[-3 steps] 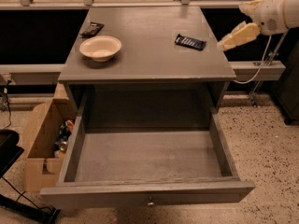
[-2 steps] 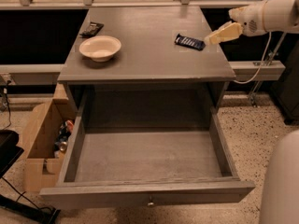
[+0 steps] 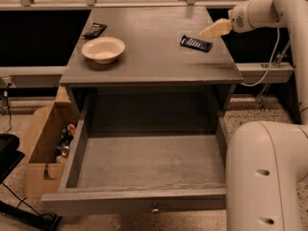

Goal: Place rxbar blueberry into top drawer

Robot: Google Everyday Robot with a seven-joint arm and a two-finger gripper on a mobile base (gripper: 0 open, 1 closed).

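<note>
The grey worktop (image 3: 154,23) carries a pale bowl (image 3: 103,49) towards its left side. The rxbar blueberry (image 3: 196,43) lies flat well to the right of the bowl, on the same worktop. The hand (image 3: 206,32) hovers further right of the bowl, just beside the bar; I cannot tell whether it is open or closed. Below the bowl, the top drawer (image 3: 144,198) stands pulled out.

The top drawer (image 3: 134,199) was matt grey wood, knob (image 3: 155,209) shiny metal; rxbar blueberry (image 3: 196,43) wrapper looked smooth; gripper (image 3: 204,33), smooth cream plastic, hung just beside it.
</note>
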